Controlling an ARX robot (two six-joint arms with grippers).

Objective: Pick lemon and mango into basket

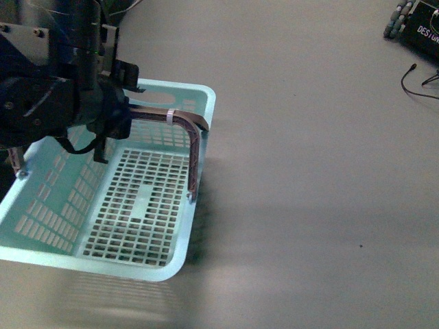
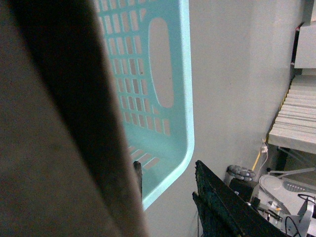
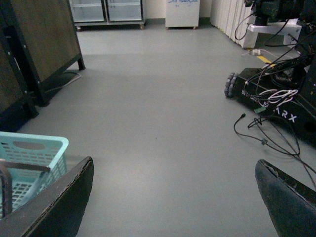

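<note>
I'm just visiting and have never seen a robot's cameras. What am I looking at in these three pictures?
One two-armed robot, three cameras. The front view looks out from its body: a turquoise basket with nothing in it stands on the grey floor, its brown handle upright, with the left arm above it. The left wrist view is partly blocked by something dark, showing the basket's wall, the floor and some equipment. The right wrist view looks across the floor between the open fingers of the right gripper, which holds nothing. No lemon or mango shows.

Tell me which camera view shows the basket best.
The front view: the basket shows nearly whole, with its empty slotted floor and handle, the left gripper above it. The left wrist view gives only one end wall and corner; the right wrist view only a corner beside the open right gripper.
</note>
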